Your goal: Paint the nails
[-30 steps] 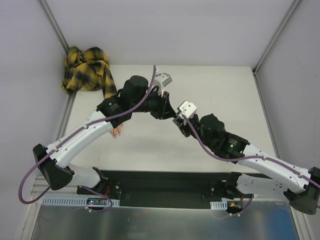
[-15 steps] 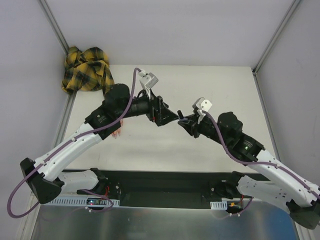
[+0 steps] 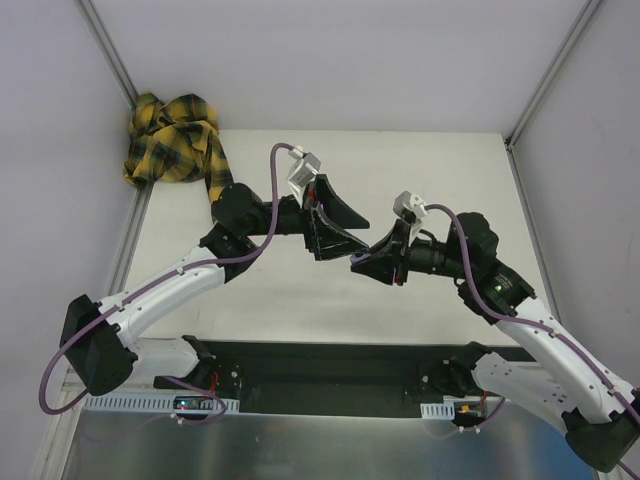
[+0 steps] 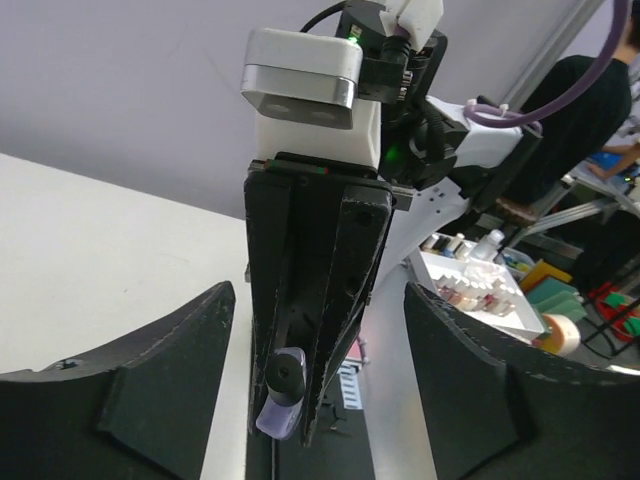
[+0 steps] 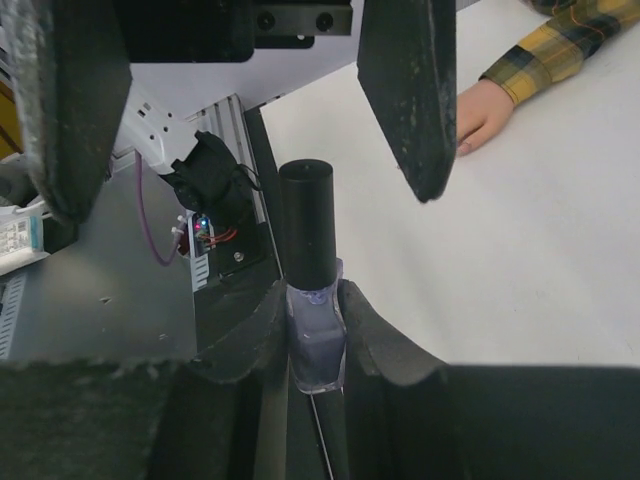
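My right gripper (image 5: 312,300) (image 3: 365,262) is shut on a small purple bottle (image 5: 316,340) (image 4: 278,410) with a black cap (image 5: 306,220), holding it up above the table. My left gripper (image 3: 358,238) (image 4: 318,292) faces it, open. Its fingers (image 5: 405,90) stand wide on either side of the cap without touching it. The flesh-coloured fake hand (image 5: 480,115) lies on the white table, its yellow-black plaid sleeve (image 5: 560,45) (image 3: 175,135) behind it. The nails are too small to make out. In the top view the left arm hides the hand.
The plaid cloth bunches at the table's (image 3: 440,180) far left corner. A black base rail (image 3: 320,375) runs along the near edge. Off the table, the left wrist view shows a white tray of small bottles (image 4: 470,285) and a tape roll (image 4: 560,335).
My left gripper, shut against the right gripper a second ago, has opened wide and drawn back slightly. The right arm has turned, swinging the bottle toward the left gripper.
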Tool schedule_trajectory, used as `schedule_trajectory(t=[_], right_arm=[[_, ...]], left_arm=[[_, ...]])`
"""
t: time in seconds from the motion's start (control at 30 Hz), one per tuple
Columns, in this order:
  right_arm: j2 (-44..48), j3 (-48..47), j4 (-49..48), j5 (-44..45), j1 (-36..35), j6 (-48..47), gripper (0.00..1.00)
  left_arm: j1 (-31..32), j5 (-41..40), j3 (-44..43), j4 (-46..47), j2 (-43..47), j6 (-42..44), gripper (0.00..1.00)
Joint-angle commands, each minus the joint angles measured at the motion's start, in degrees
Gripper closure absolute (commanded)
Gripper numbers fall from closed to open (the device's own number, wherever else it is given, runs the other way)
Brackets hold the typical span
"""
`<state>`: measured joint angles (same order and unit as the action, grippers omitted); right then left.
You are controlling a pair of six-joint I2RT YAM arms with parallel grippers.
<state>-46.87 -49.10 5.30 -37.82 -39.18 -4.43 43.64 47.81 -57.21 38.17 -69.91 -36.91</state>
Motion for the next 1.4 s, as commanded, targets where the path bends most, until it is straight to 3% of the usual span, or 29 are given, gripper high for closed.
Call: schedule_trajectory(t=[0.0, 0.13, 0.53, 0.87, 0.97, 1.03, 1.07, 1.17, 1.2, 1.23, 1.27, 1.3, 1.37], right_arm=[[1.2, -3.1, -5.0, -4.5, 0.6, 3.0, 1.00], [1.8, -2.9, -5.0, -3.1, 1.0, 2.6, 1.00], [2.5, -3.9, -6.4, -2.0, 1.6, 2.0, 1.00], [2.5, -4.2, -6.6, -2.1, 1.8, 1.4, 1.00], [2.3, -4.1, -6.5, -1.9, 1.8, 1.2, 1.00], [2.2, -4.1, -5.9, -0.7, 1.8, 0.7, 1.00], [2.1, -4.2, -5.6, 0.3, 1.9, 0.0, 1.00], [2.0, -5.3, -0.5, 11.6, -1.1, -3.7, 1.00], [2.0, -5.7, 1.1, 26.3, -3.5, -5.2, 1.00], [2.2, -5.9, 2.6, 35.8, -6.8, -7.0, 1.00], [2.0, -5.6, 2.3, 46.6, -15.0, -10.5, 1.00], [1.1, -5.1, 1.1, 62.3, -18.6, -11.9, 1.00], [-0.1, -4.4, -3.1, 70.3, -24.9, -14.9, 1.00]], left_arm=[[-0.3, 5.3, -1.1, 10.9, -1.5, -4.6, 0.35], [-0.4, 5.9, -0.4, 11.6, -1.6, -4.9, 0.37], [-0.3, 7.1, -1.3, 7.8, -2.3, -3.0, 0.59], [-0.2, 7.1, -3.1, 4.3, -3.7, -1.8, 0.71], [-0.3, 6.3, -3.7, 3.1, -3.8, -1.4, 0.82], [-0.2, 4.7, -3.8, 1.6, -3.4, -0.6, 1.00], [-0.2, 3.0, -3.7, 0.4, -2.6, -0.3, 1.00], [2.3, -8.4, -4.0, -8.5, -0.1, 4.8, 1.00], [4.2, -23.3, -4.9, -12.8, 0.7, 9.9, 1.00], [7.6, -32.1, -5.6, -19.6, 2.0, 13.1, 1.00], [11.1, -44.3, -6.6, -23.2, 2.0, 16.0, 1.00], [17.9, -62.3, -9.5, -25.7, 1.4, 18.4, 1.00], [20.1, -70.3, -12.4, -30.9, -1.8, 17.5, 1.00]])
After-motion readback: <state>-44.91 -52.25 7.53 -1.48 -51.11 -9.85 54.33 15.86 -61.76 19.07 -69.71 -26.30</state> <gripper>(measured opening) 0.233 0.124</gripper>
